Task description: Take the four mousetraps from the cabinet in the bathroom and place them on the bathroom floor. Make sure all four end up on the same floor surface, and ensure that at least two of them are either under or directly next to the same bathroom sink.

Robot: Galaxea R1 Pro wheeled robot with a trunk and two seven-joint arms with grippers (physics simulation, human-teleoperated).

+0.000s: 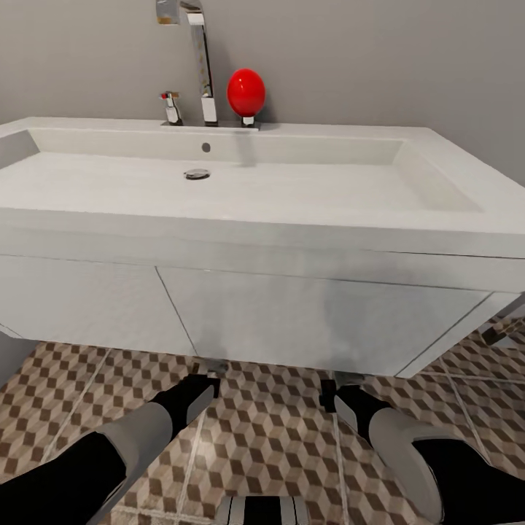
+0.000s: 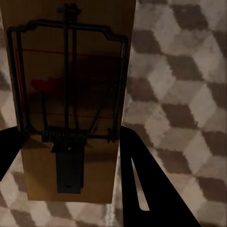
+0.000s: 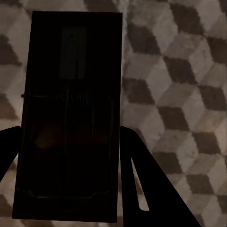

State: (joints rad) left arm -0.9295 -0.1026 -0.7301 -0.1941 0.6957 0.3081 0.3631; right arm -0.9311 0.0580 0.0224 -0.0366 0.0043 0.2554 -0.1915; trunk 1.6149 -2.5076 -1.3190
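I face the white sink (image 1: 408, 211) on its white vanity (image 1: 306, 313), above the cube-patterned bathroom floor (image 1: 277, 437). Both arms reach low toward the vanity's underside. My left gripper (image 1: 204, 385) is shut on a brown wooden mousetrap (image 2: 71, 71) with a dark wire frame, held between its black fingers (image 2: 142, 179) just over the tiles. My right gripper (image 1: 335, 394) is shut on a second mousetrap (image 3: 71, 71), in deep shadow, between its fingers (image 3: 142, 179). The cabinet is in view.
A chrome tap (image 1: 200, 58) and a red egg-shaped object (image 1: 246, 92) stand on the sink's back ledge against a grey wall. A chrome fitting (image 1: 507, 328) shows at the vanity's right end. Tiled floor stretches to both sides of the arms.
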